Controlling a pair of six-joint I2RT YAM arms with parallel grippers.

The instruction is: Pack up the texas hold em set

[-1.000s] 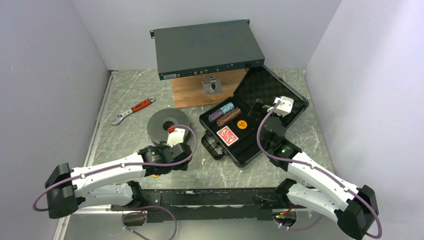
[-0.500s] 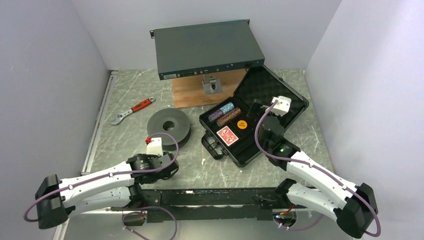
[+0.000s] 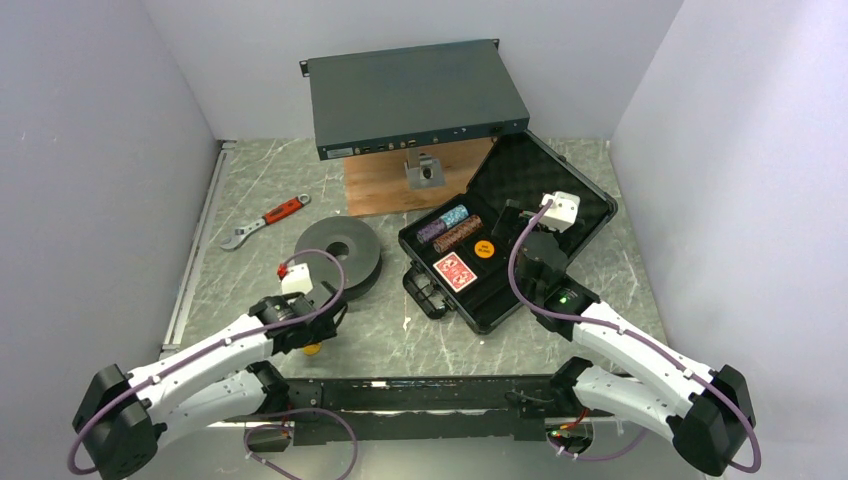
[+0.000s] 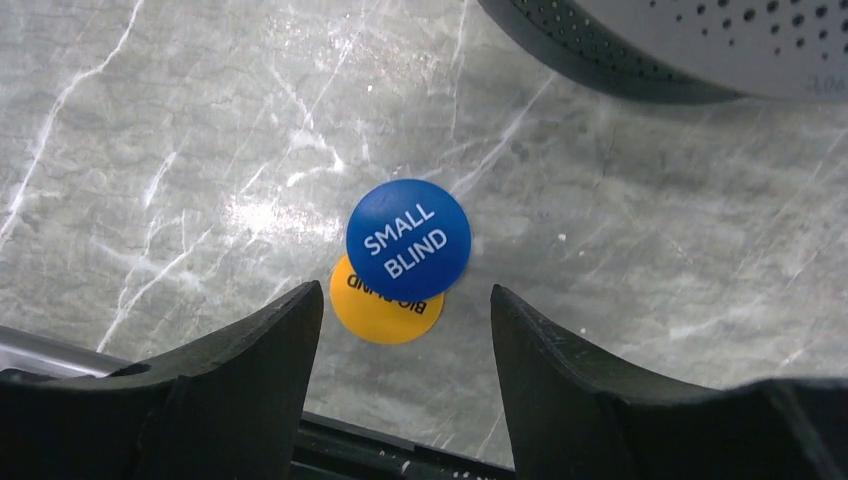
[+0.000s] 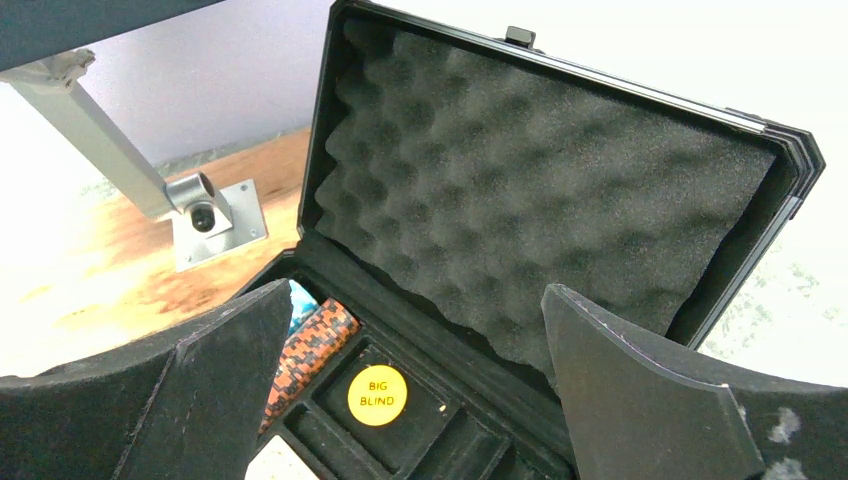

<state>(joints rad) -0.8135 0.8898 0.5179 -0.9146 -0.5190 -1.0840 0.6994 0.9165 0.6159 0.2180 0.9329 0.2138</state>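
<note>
Swung back from the case point(image 3: 590, 215), the left gripper point(image 4: 405, 300) hovers partly open and empty, straddling a blue disc point(image 4: 408, 238) that overlaps a yellow disc point(image 4: 372, 312) by the table's point(image 4: 150, 150) near edge. Next, I'd guess: pinch one and carry it to the open case.

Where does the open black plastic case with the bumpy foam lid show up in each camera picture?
Top view: the open black plastic case sits right of centre.
Left wrist view: not in it.
Right wrist view: it fills most of the picture.
Shared landmark: the round orange-yellow disc inside the case.
</note>
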